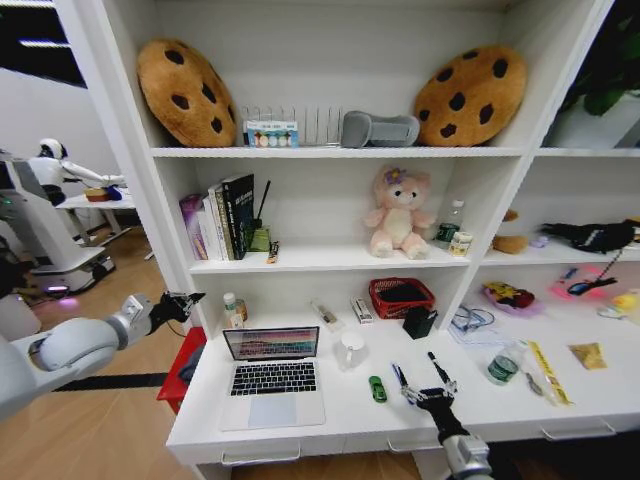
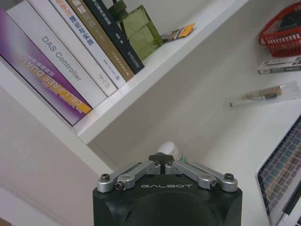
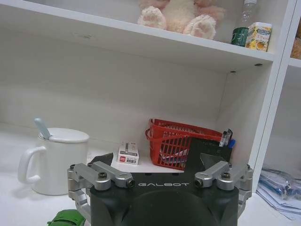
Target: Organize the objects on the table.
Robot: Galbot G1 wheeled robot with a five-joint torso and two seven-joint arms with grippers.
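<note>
Green toy car (image 1: 377,389), silver laptop (image 1: 272,378), red basket (image 1: 401,297), white table (image 1: 350,420).

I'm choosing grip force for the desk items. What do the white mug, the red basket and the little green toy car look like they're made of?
White lidded mug: probably glazed ceramic, judging by its smooth, thick wall and handle. Red mesh basket: likely moulded plastic, with an even lattice of thick bars. Small green toy car: glossy, either painted metal or plastic; the look leaves that open.

Mock home study set up inside a robotics lab
White shelving (image 1: 330,152) with cookie cushions (image 1: 186,92), a plush bear (image 1: 397,212) and books (image 1: 222,218) above a tabletop (image 1: 420,405) with an open laptop (image 1: 272,373); another wheeled robot (image 1: 42,215) stands on the wood floor behind
</note>
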